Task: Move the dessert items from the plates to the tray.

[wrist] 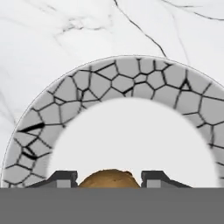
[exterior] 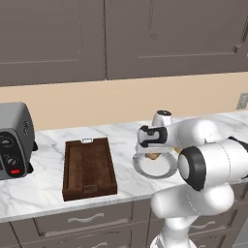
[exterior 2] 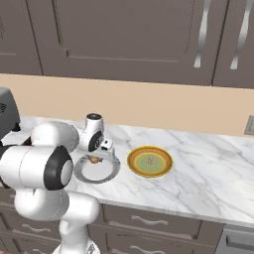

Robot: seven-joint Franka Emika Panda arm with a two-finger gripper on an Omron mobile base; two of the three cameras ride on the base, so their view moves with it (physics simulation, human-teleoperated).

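Even, soft rendered light, faint shadows, no glare, slightly coarse detail, perhaps mild blur up close

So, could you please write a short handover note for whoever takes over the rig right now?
Gripper: low over the grey plate, fingertips on either side of a brown dessert lump; whether it is gripped yet cannot be told.
Grey plate sits on the counter right of the tray.
Yellow plate lies further right, with a small lump at its centre.
Toaster stands left of the tray.
Done: nothing in the tray yet.
Left: lift this lump, put it in the tray, then fetch the one on the yellow plate.
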